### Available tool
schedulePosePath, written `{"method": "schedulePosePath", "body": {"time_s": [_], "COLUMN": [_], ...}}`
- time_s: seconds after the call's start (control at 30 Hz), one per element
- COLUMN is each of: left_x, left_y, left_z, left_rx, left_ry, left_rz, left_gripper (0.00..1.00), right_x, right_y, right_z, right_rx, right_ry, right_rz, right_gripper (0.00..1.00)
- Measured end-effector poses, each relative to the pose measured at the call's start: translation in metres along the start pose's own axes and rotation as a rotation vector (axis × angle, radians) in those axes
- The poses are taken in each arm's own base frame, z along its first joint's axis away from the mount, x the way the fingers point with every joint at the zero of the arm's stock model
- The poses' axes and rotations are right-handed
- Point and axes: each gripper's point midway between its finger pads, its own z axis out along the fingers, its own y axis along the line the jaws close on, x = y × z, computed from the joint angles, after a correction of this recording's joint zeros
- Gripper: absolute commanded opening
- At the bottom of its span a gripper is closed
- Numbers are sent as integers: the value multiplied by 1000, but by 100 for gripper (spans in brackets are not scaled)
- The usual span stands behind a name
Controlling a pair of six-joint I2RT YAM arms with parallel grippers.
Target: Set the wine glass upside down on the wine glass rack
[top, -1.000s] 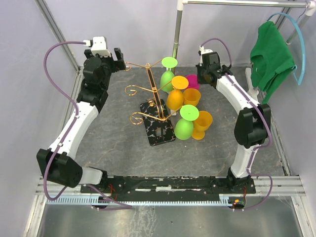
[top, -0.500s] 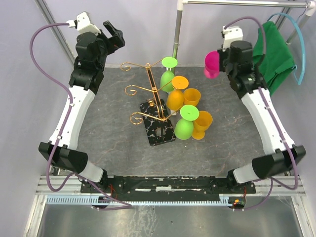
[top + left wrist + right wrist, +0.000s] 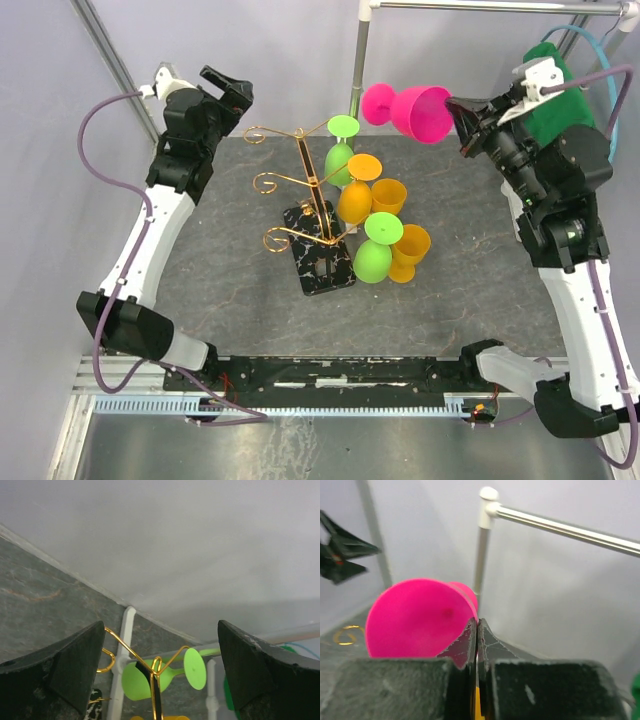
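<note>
The right gripper point(image 3: 462, 118) is clamped on the rim of the pink wine glass point(image 3: 415, 112). The glass lies roughly horizontal in mid-air at the upper centre-right of the top view, foot pointing left, clear of the wine glass rack point(image 3: 305, 190) at centre. The left gripper point(image 3: 225, 90), at upper left, is spread and empty. The rack's right-side arms carry green and orange glasses point(image 3: 372, 258), and the left scrolls appear free. Judged remaining: invert, hook the foot on a free arm, release.

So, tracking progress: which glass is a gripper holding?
The pink wine glass, sideways in the right gripper; the green and orange ones are at the gold rack.
</note>
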Motion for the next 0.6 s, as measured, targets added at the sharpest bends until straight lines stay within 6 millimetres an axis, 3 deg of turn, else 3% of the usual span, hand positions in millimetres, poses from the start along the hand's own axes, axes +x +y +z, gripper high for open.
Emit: {"method": "schedulePosePath", "body": {"time_s": [0.13, 0.27, 0.43, 0.53, 0.6], "left_x": [-2, -21, -39, -41, -42], "left_y": [-3, -22, -41, -48, -51], "left_z": [-8, -19, -32, -37, -39], "left_rx": [16, 74, 127, 153, 162], "left_ry": [-17, -63, -86, -75, -66], "left_rz": [-132, -257, -369, -434, -464], "left_gripper": [100, 99, 96, 94, 94], "right_x": [-13, -9, 44, 74, 82], "right_y": [26, 40, 71, 101, 114], "right_z": [12, 48, 108, 131, 140], "right_rx": [-136, -222, -286, -315, -323], "right_ry": [-155, -256, -232, -215, -221], "right_rz": [64, 112, 123, 95, 73], "right_gripper": [1, 1, 1, 1, 1]}}
